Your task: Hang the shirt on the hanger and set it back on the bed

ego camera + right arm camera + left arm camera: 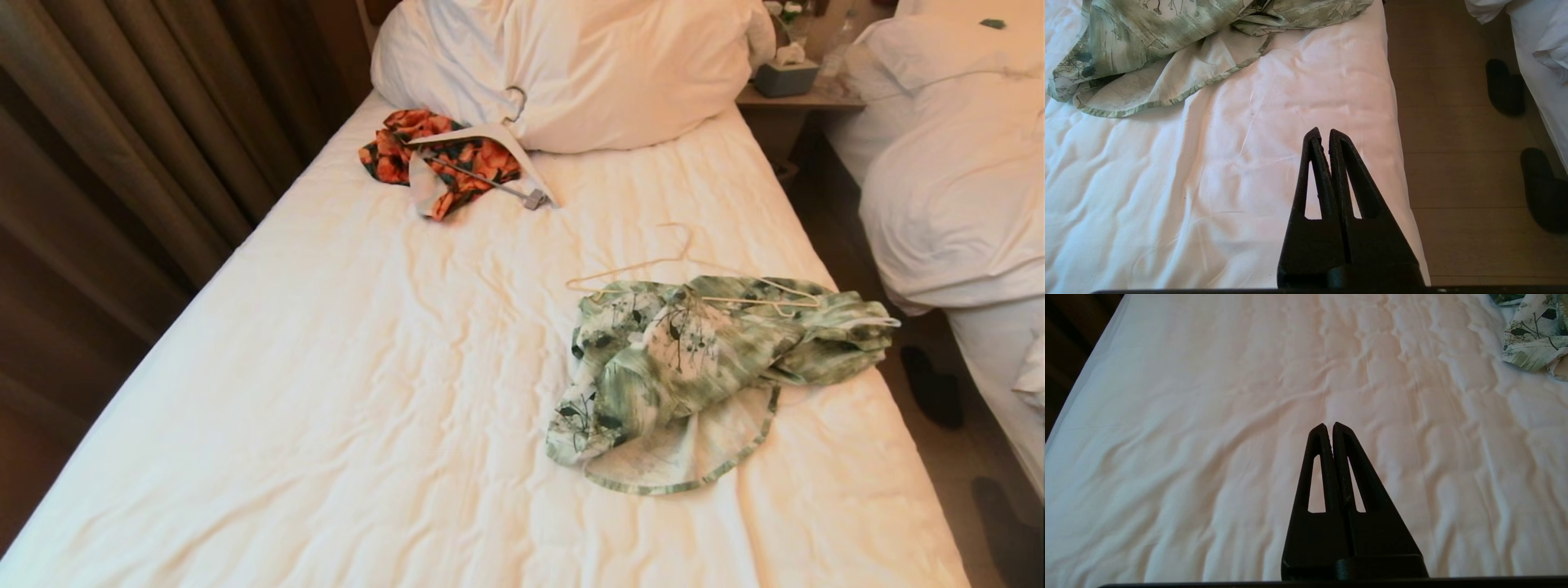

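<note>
The green and white shirt (702, 359) lies crumpled on the right half of the bed (343, 367). The thin cream hanger (686, 273) rests flat just beyond it, one arm lying over the cloth. Neither arm appears in the head view. My left gripper (1329, 425) is shut and empty above bare sheet, with a corner of the shirt (1535, 335) far off to one side. My right gripper (1321, 131) is shut and empty near the bed's right edge, short of the shirt's hem (1167, 61).
An orange and black garment (445, 155) with a thick white hanger (498, 143) lies by the big pillow (588, 65). A second bed (963, 180) stands to the right across a wooden floor gap with dark slippers (1504, 85). A nightstand (800, 98) holds a tissue box.
</note>
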You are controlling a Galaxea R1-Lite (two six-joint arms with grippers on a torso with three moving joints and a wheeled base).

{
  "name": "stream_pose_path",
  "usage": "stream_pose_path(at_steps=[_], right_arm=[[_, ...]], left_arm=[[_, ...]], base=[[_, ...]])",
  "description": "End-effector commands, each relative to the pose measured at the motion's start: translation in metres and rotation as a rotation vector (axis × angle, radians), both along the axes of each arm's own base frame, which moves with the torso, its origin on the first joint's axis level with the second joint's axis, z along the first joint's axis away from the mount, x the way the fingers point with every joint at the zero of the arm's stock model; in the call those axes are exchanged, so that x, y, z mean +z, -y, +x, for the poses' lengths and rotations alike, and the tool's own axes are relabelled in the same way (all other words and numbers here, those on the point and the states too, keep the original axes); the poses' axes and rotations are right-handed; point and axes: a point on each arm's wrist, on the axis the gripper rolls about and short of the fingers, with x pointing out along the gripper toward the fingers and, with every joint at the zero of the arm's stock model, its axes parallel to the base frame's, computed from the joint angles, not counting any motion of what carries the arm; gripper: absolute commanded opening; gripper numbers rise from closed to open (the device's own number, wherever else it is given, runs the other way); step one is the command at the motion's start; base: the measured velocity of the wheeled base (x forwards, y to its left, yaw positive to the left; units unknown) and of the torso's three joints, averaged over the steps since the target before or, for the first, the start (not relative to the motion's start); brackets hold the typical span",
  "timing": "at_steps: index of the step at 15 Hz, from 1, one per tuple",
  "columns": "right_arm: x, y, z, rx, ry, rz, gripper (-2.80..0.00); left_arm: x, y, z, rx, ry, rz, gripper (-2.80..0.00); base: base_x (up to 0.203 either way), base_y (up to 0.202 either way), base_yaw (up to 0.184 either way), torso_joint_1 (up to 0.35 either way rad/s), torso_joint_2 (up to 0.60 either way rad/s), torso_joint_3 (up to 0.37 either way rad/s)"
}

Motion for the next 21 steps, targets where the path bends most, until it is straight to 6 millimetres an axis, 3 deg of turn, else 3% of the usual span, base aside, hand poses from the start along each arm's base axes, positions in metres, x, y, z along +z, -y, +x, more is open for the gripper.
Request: stream_pose_path(at_steps=[1, 21], right_arm=[[-0.0004, 0.0, 0.0003, 0.0, -0.005, 0.002, -2.8], [-0.0002, 0.0, 0.0006, 0.0, 0.003, 0.0, -2.8]], left_arm=[[0.0, 0.0, 0.0001, 0.001, -0.001, 0.0, -2.8], [0.0, 0.0, 0.0001, 0.001, -0.001, 0.0, -2.8]], base=[[0.0, 0.0, 0.0, 0.0, 0.0, 0.0], [0.0, 0.0, 0.0, 0.0, 0.0, 0.0]])
